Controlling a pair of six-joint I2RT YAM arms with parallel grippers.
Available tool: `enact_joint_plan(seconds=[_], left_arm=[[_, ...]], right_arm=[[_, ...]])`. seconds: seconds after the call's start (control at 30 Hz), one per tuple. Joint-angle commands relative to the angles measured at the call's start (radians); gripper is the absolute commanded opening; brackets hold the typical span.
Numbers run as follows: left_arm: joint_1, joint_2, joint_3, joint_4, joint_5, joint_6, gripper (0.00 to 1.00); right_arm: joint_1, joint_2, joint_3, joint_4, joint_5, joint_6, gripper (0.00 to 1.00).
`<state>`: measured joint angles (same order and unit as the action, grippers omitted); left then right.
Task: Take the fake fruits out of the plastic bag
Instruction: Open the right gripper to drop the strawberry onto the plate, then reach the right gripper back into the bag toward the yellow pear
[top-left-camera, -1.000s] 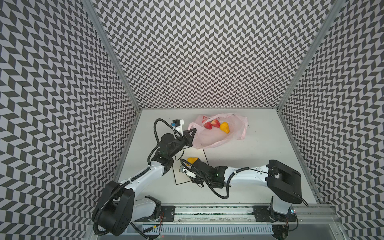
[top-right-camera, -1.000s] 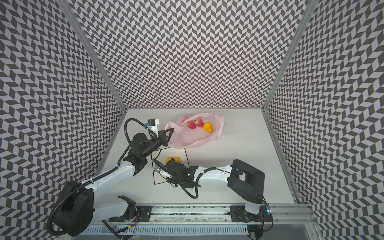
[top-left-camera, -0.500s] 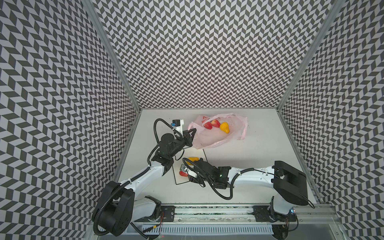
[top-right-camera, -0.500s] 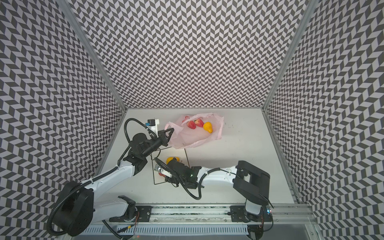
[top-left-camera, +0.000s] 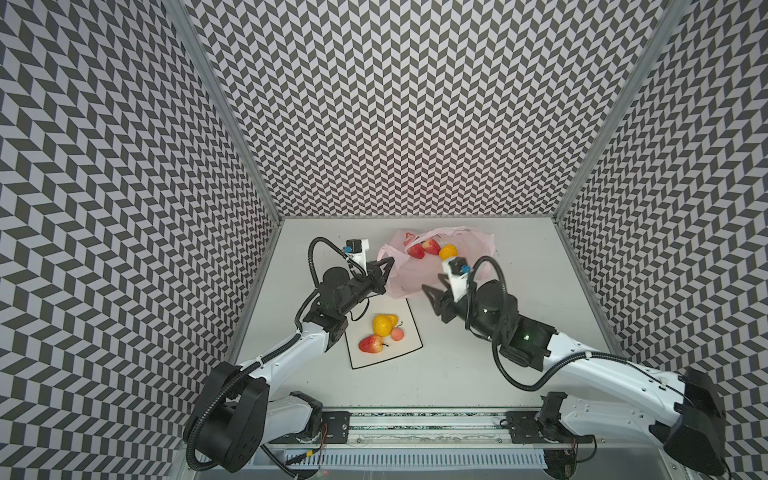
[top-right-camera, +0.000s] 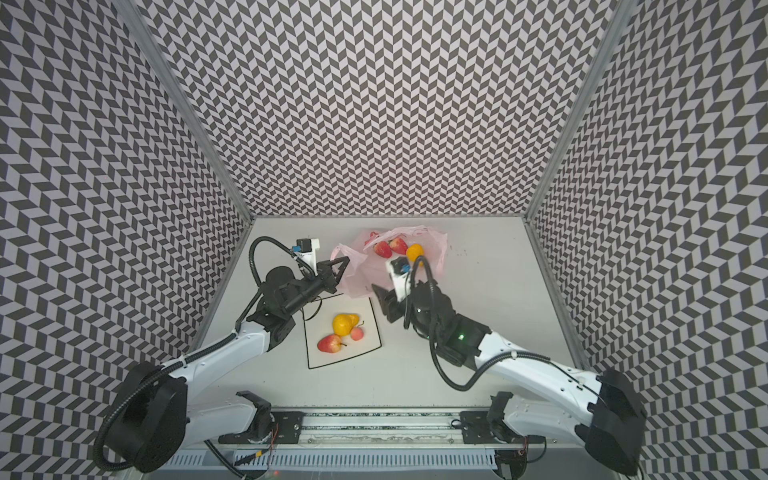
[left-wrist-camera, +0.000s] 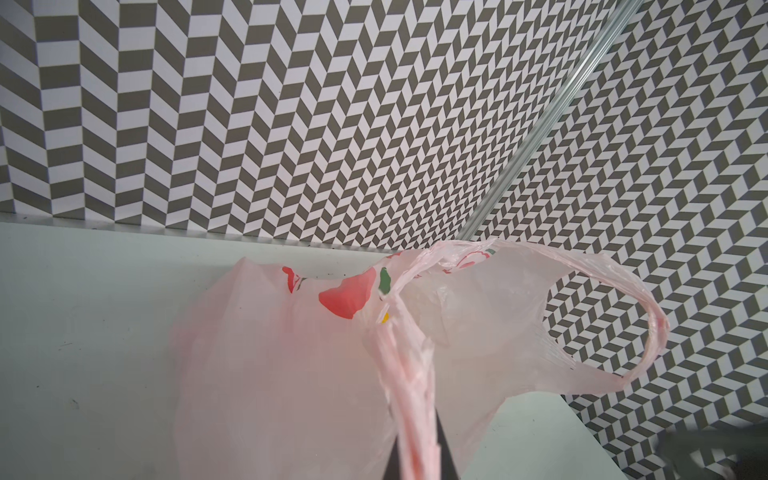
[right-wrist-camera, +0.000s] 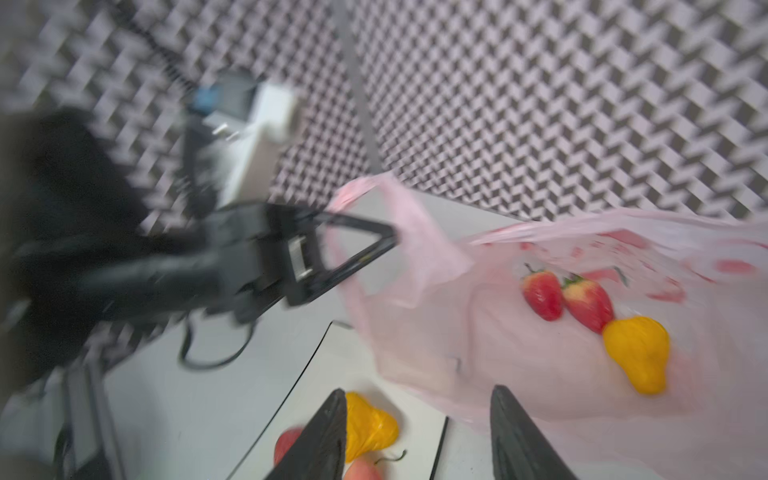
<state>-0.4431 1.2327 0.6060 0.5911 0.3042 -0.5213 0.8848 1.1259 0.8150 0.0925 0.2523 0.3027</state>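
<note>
The pale pink plastic bag (top-left-camera: 415, 278) (top-right-camera: 365, 274) lies at the back of the table, its mouth held up. My left gripper (top-left-camera: 385, 266) (left-wrist-camera: 415, 461) is shut on one twisted handle of the bag. Inside lie two red strawberries (right-wrist-camera: 542, 293) (right-wrist-camera: 588, 301) and a yellow pear (right-wrist-camera: 638, 353) (top-left-camera: 449, 252). A second yellow pear (top-left-camera: 384, 324), a pink peach (top-left-camera: 397, 333) and a red-yellow apple (top-left-camera: 371, 343) rest on the white plate (top-left-camera: 401, 353). My right gripper (top-left-camera: 432, 287) (right-wrist-camera: 419, 436) hangs open and empty between plate and bag.
Patterned walls close in the table on three sides. The left arm's black cable (right-wrist-camera: 212, 357) loops over the table beside the plate's black rim (right-wrist-camera: 307, 365). A rail (top-left-camera: 415, 424) runs along the front edge.
My right gripper has let go of the apple on the plate and swung back to the right, toward the bag. The left gripper still holds the handle in the same place.
</note>
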Motion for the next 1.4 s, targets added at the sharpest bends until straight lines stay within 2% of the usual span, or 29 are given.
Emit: enact_joint_plan(seconds=[0.0, 0.13, 0.27, 0.37, 0.43, 0.53, 0.7, 0.87, 1.07, 1.27, 1.37], left_arm=[[-0.026, -0.033, -0.012, 0.032, -0.007, -0.009, 0.0], [-0.048, -0.041, -0.014, 0.032, -0.023, -0.014, 0.0], [-0.067, -0.05, -0.017, 0.032, -0.039, -0.016, 0.0], [-0.076, -0.053, -0.017, 0.031, -0.045, -0.016, 0.0], [-0.081, -0.056, -0.017, 0.029, -0.046, -0.015, 0.0], [-0.088, -0.063, -0.018, 0.026, -0.05, -0.011, 0.0], [-0.082, -0.114, -0.004, -0.05, -0.092, 0.067, 0.0], [-0.082, -0.124, 0.0, -0.068, -0.038, 0.068, 0.0], [-0.104, -0.124, -0.009, -0.047, -0.017, 0.064, 0.0], [-0.132, -0.133, -0.008, -0.054, 0.008, 0.089, 0.0], [-0.147, -0.143, -0.017, -0.056, 0.009, 0.101, 0.0]], right_arm=[[-0.021, 0.046, 0.035, -0.034, 0.061, 0.34, 0.52], [-0.031, 0.171, 0.087, 0.002, 0.047, 0.478, 0.45], [-0.066, 0.306, 0.147, 0.065, 0.008, 0.586, 0.43], [-0.107, 0.41, 0.21, 0.06, -0.029, 0.734, 0.39], [-0.14, 0.483, 0.268, 0.034, -0.08, 0.814, 0.34], [-0.185, 0.589, 0.342, 0.015, -0.17, 0.931, 0.32], [-0.233, 0.712, 0.436, -0.004, -0.218, 1.016, 0.37], [-0.267, 0.811, 0.509, 0.016, -0.237, 1.088, 0.48], [-0.305, 0.907, 0.585, -0.007, -0.195, 1.182, 0.56], [-0.355, 0.962, 0.663, -0.105, -0.116, 1.149, 0.62], [-0.383, 0.964, 0.681, -0.163, -0.08, 1.075, 0.65]])
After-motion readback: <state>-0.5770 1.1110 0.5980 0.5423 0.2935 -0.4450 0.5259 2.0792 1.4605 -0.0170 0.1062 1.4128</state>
